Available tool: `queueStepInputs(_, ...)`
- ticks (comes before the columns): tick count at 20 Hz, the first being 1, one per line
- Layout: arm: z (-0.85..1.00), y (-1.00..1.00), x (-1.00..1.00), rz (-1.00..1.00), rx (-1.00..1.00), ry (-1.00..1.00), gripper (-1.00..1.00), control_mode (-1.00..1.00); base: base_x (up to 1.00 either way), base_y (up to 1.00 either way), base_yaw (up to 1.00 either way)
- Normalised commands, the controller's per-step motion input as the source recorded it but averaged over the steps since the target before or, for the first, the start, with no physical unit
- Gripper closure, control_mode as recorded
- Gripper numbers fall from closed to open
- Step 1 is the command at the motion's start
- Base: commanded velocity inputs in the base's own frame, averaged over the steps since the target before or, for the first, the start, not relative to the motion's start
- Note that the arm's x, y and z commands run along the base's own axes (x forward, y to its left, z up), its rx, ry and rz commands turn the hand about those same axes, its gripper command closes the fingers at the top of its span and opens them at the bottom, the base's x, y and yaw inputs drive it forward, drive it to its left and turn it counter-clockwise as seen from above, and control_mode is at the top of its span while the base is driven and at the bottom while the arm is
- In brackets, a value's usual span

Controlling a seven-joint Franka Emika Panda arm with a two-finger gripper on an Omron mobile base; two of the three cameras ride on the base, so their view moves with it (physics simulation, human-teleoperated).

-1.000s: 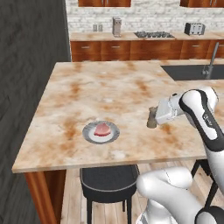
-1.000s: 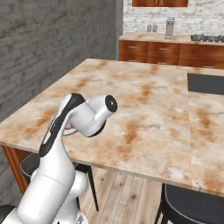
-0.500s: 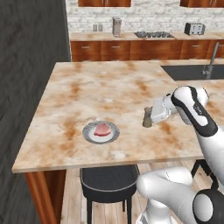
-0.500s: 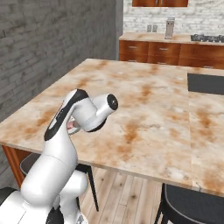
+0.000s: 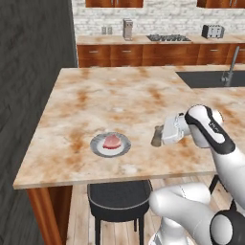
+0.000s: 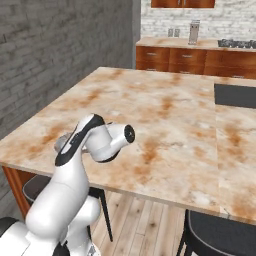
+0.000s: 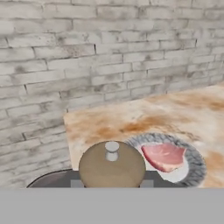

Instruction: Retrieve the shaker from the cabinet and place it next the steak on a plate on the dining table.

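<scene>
— What changed for you?
— Your gripper (image 5: 160, 136) moved left, closer to the round grey plate (image 5: 98, 148). It is closed tight on the brown shaker (image 5: 157, 136).
— And the shaker?
— Just right of the pink steak (image 5: 112, 141), above the marble dining table (image 5: 124, 95).

In the hand view the shaker (image 7: 112, 165) blocks the pincer's tips and the plate's (image 7: 194, 162) near-left rim, and its lower body is cut off at the bottom. In the right base view the arm hides the pincer, shaker and most of the plate. The far wall worktop's items include a toaster and a gas stovetop.
</scene>
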Motion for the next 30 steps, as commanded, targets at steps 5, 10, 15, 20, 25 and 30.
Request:
queueStepInputs(5,-0.3,0.02,0.34,-0.01,0.07,0.0,1.0,-1.0,0.0,0.0,0.0)
queueStepInputs(10,-0.03,0.0,0.41,-0.01,0.0,0.0,1.0,-1.0,0.0,0.0,0.0)
queueStepInputs(15,-0.05,0.0,0.33,0.0,0.0,0.0,1.0,-1.0,0.0,0.0,0.0)
queueStepInputs(20,-0.16,0.0,0.28,0.0,0.0,0.0,1.0,-1.0,0.0,0.0,0.0)
queueStepInputs(25,-0.27,0.0,0.23,0.03,-0.06,0.01,1.0,-1.0,0.0,0.0,0.0)
queueStepInputs(30,-0.2,0.0,0.14,0.05,-0.09,0.0,1.0,-1.0,0.0,0.0,0.0)
